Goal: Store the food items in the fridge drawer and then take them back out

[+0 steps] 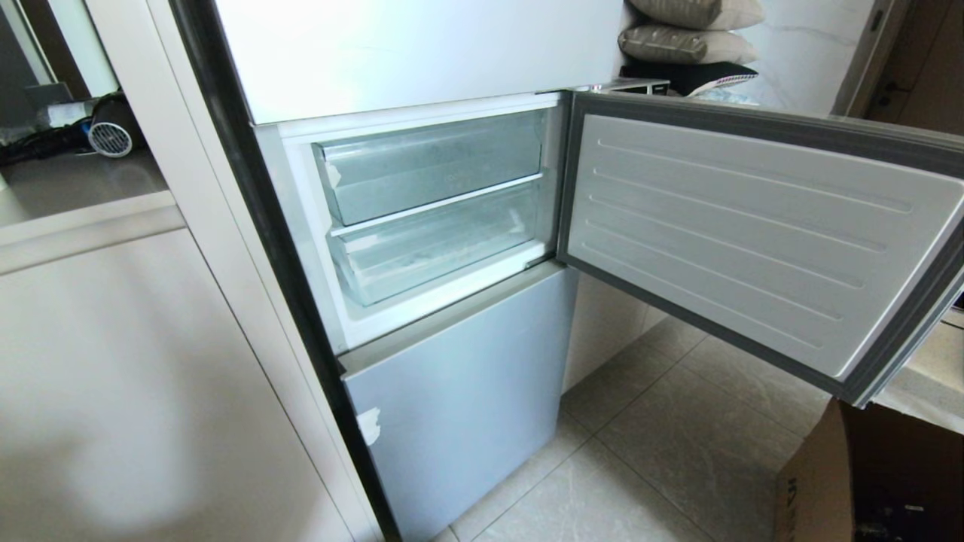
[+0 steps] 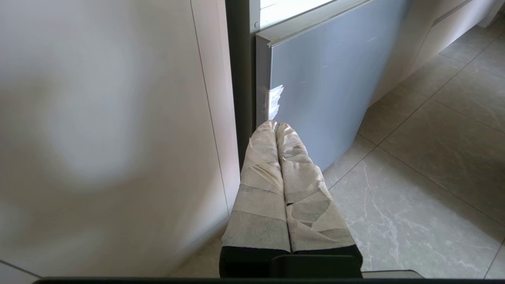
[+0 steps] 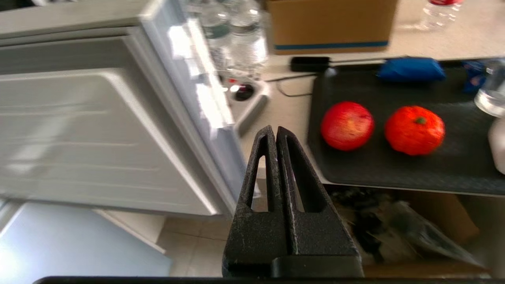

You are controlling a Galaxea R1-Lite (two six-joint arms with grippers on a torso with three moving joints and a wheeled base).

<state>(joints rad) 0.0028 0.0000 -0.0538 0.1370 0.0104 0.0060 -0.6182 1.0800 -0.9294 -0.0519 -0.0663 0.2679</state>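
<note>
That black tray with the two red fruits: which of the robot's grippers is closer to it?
The right. The right gripper, shut and empty, points toward the black tray just ahead of it. The left gripper, also shut, hangs low by the lower fridge door, with no tray in its view.

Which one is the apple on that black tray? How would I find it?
Look past the open fridge door to the black tray on the counter beside it. Two round red fruits sit side by side on the tray, apart from each other. The apple is the one nearer the fridge door, deeper red with a pale patch, while its neighbour is more orange-red with a small green stem spot.
</note>
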